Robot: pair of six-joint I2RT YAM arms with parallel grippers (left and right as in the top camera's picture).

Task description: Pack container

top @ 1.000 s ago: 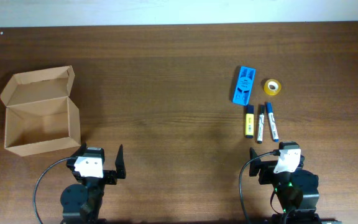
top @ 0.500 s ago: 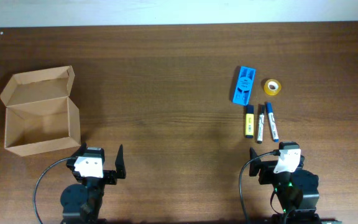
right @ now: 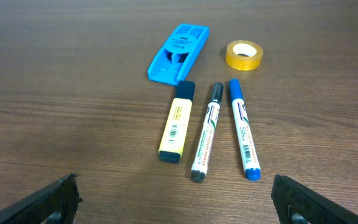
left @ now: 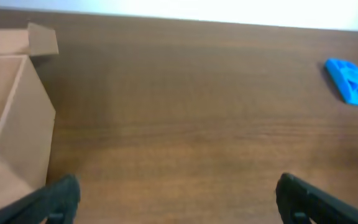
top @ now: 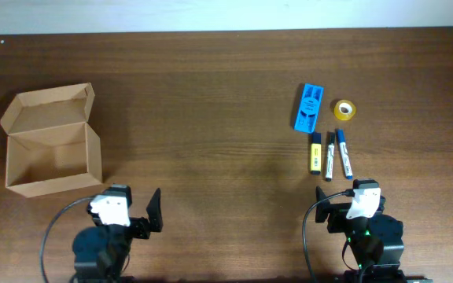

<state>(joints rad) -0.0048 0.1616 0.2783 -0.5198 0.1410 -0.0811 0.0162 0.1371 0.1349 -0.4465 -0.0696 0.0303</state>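
Sitting flap-up on the table (top: 226, 94), the container (top: 53, 186) is ahead-left of the left gripper (left: 179, 202), near but not touching it. That gripper's fingers are spread wide, holding nothing. The right gripper (right: 176, 202) is also spread wide and empty. Just ahead of it, side by side, lie a yellow highlighter (right: 174, 124), a black-capped marker (right: 207, 130) and a blue marker (right: 242, 127). Beyond those are a blue plastic piece (right: 179, 51) and a yellow tape roll (right: 244, 55).

Soft, even light falls from above on the tabletop (top: 226, 118), bright and diffuse. The container (top: 49, 186) throws only a faint shadow to its right. The left wrist view is hazy and blurred, its far edge washed white; the right wrist view is sharp.
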